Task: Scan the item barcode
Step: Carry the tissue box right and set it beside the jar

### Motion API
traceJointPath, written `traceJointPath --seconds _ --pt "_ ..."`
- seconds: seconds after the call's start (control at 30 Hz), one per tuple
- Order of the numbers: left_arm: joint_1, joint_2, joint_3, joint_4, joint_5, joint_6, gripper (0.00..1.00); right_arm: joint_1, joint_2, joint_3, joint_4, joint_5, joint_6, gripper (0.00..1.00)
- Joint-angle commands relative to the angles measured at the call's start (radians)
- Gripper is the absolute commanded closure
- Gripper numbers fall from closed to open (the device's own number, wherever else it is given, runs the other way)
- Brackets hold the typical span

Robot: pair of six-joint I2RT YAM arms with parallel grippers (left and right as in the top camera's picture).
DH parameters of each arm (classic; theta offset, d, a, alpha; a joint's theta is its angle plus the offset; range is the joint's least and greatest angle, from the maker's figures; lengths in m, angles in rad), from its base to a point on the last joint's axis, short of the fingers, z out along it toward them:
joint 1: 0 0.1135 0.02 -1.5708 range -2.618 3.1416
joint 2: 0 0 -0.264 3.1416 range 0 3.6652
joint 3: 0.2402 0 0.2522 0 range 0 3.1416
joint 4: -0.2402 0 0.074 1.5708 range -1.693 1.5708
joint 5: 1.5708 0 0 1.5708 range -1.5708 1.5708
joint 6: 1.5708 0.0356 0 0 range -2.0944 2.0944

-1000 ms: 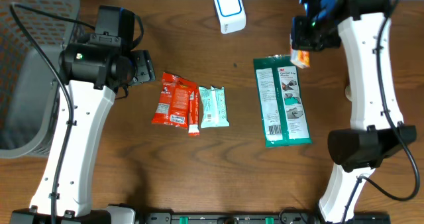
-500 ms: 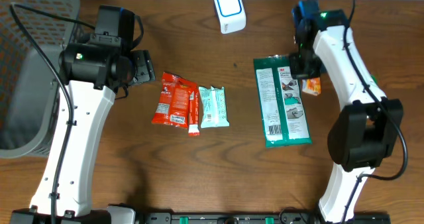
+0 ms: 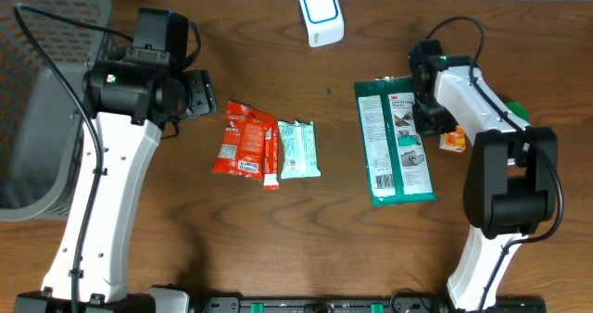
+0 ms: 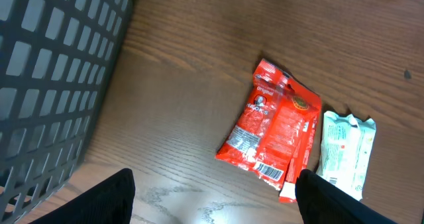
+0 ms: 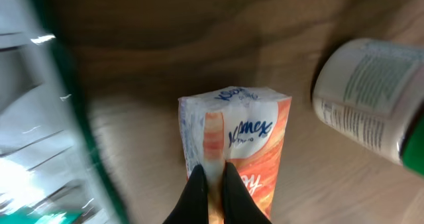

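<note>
At desk (image 3: pixel 185 230) right side: Kleenex tissue pack (image 5: pixel 232 138), orange and white, pinched at its edge by right tool (image 5: pixel 212 177), fingers closed tight on wrapper. Placed just beside green 3M package (image 3: pixel 397 142) and near white-labelled bottle (image 5: pixel 368 114); on desk or just above it, cannot tell. Well apart from white scanner (image 3: pixel 321 15) at far edge. Left tool (image 4: pixel 213 201) spread wide, holding nothing, above red snack packets (image 4: pixel 278 134) and pale green packet (image 4: pixel 346 154), side by side and touching. Grey mesh basket (image 4: pixel 53 78) at left

Tissue pack (image 3: pixel 452 142) now down beside green packet (image 3: pixel 394 146)
</note>
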Motion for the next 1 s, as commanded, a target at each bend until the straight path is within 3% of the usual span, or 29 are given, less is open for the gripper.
traceJointPath --seconds 0.0,0.17,0.6,0.9,0.97 --pt "0.002 -0.001 -0.004 -0.003 -0.013 -0.013 0.22 -0.038 0.003 -0.044 0.050 0.051 -0.084 0.99" --pt "0.002 -0.001 -0.004 -0.003 -0.013 -0.013 0.22 -0.099 0.003 -0.070 0.134 0.053 -0.084 0.99" --pt "0.002 -0.001 -0.004 -0.003 -0.013 -0.013 0.22 -0.228 0.003 -0.070 0.138 0.038 -0.083 0.98" --pt "0.002 -0.001 -0.004 -0.003 -0.013 -0.013 0.22 -0.227 0.002 -0.057 0.160 -0.031 -0.084 0.79" --pt "0.002 -0.001 -0.004 -0.003 -0.013 -0.013 0.22 -0.224 0.002 -0.031 0.135 -0.039 -0.083 0.65"
